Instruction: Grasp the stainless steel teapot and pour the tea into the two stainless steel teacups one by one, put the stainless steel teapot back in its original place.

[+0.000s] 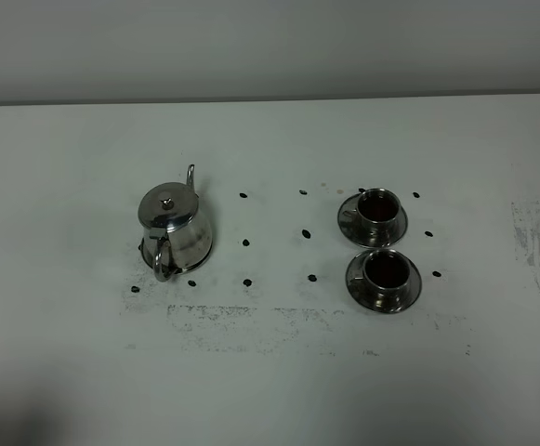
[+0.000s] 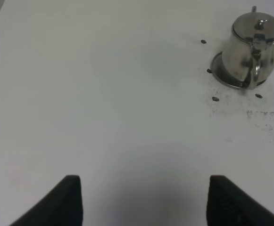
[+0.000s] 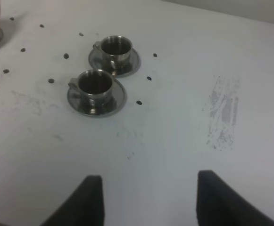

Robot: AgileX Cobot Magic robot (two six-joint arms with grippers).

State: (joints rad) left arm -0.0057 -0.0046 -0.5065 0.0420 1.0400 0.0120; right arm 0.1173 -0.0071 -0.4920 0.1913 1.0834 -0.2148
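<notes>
The stainless steel teapot [image 1: 173, 226] stands upright on its flat steel disc [image 2: 219, 73] at the table's left, spout pointing away and loop handle toward the front; the left wrist view shows the teapot [image 2: 253, 46] too. To the right sit the two stainless steel teacups, far one [image 1: 378, 206] and near one [image 1: 386, 270], each on a saucer and holding dark tea [image 1: 387, 268]. In the right wrist view they are the far cup [image 3: 115, 46] and near cup [image 3: 95, 84]. My left gripper [image 2: 144, 202] is open over bare table, well short of the teapot. My right gripper [image 3: 148, 202] stands open with nothing in it, short of the cups.
Small black dot marks [image 1: 245, 242] are scattered around the teapot and cups. A scuffed grey patch [image 1: 537, 240] lies at the table's right, another smudged band [image 1: 223, 316] in front of the teapot. Neither arm shows in the exterior high view.
</notes>
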